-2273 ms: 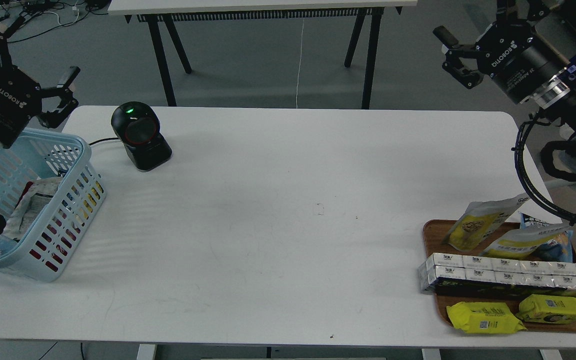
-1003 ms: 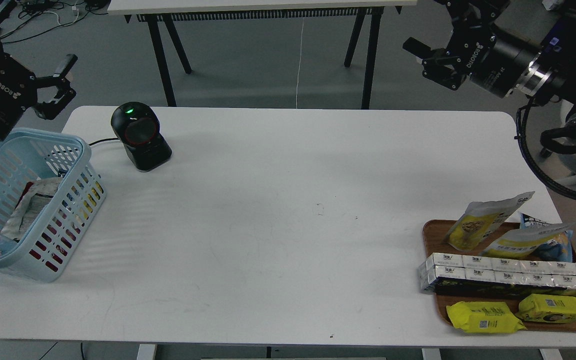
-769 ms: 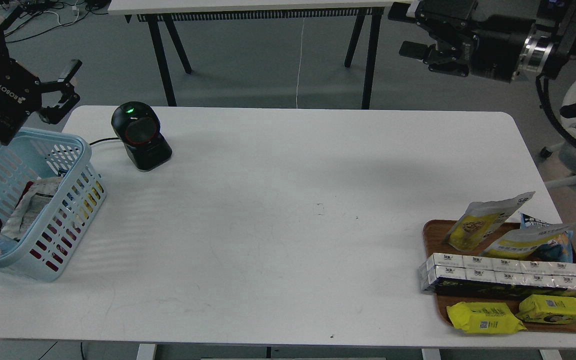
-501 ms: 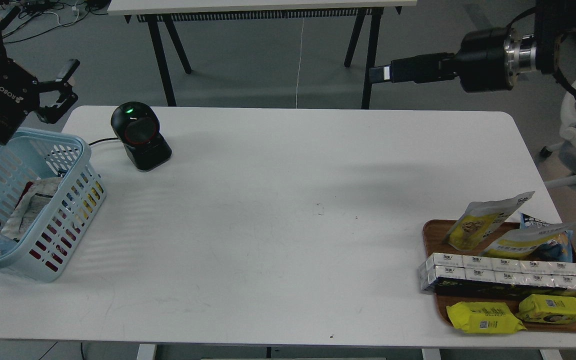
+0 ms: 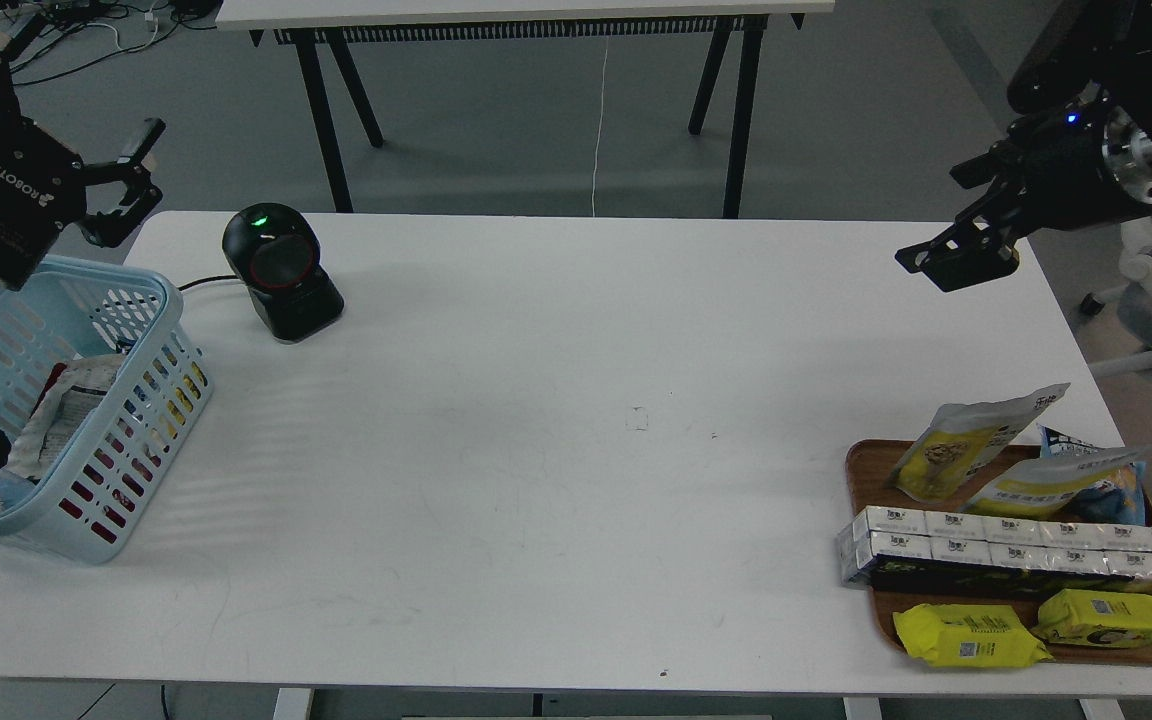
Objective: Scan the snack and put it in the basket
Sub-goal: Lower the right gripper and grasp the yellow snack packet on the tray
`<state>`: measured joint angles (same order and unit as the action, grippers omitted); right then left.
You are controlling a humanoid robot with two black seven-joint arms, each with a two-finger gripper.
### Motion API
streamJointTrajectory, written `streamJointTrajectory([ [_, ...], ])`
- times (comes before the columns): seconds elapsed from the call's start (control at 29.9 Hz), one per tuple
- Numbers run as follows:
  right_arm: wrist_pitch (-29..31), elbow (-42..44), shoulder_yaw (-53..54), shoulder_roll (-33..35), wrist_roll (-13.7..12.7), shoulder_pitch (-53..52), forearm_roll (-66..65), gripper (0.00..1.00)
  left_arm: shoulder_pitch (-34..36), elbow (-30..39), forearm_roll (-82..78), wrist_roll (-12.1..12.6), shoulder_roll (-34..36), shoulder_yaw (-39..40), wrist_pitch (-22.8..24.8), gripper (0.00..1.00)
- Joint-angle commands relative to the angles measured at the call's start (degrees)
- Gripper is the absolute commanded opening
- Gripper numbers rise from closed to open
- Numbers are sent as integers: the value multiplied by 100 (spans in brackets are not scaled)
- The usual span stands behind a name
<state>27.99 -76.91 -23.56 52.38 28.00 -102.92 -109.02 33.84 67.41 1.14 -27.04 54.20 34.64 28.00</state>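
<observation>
Right gripper (image 5: 956, 268), angled down-left above the table's (image 5: 576, 450) far right corner; finger spacing cannot be told. The snack (image 5: 966, 442) leans in the wooden tray (image 5: 861, 465) well below it. Left gripper (image 5: 61, 100), fingers spread and empty, hovers just beyond the basket (image 5: 151, 290).

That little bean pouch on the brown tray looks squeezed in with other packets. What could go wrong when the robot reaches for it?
The snack leans at the wooden tray's far edge, touching the wider pouch. A grab there might drag or tip that neighbour.

The right gripper is high above the table, off to one side of the pouch, so a misjudged descent could knock it over.

The scanner and basket sit far across, a long carry for a loosely pinched pouch.
</observation>
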Motion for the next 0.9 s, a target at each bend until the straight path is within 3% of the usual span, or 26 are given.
streamJointTrajectory([
  [0.0,1,-376,1,422,0,9,-523,99,0,0,0,6,-93,-1,0,100],
  [0.33,1,-1396,-26,1345,0,290,-1191,99,0,-8,0,6,-120,-10,0,100],
  [0.87,1,-1440,-8,1469,0,641,-1598,98,-9,-26,-9,6,-217,-18,0,100],
])
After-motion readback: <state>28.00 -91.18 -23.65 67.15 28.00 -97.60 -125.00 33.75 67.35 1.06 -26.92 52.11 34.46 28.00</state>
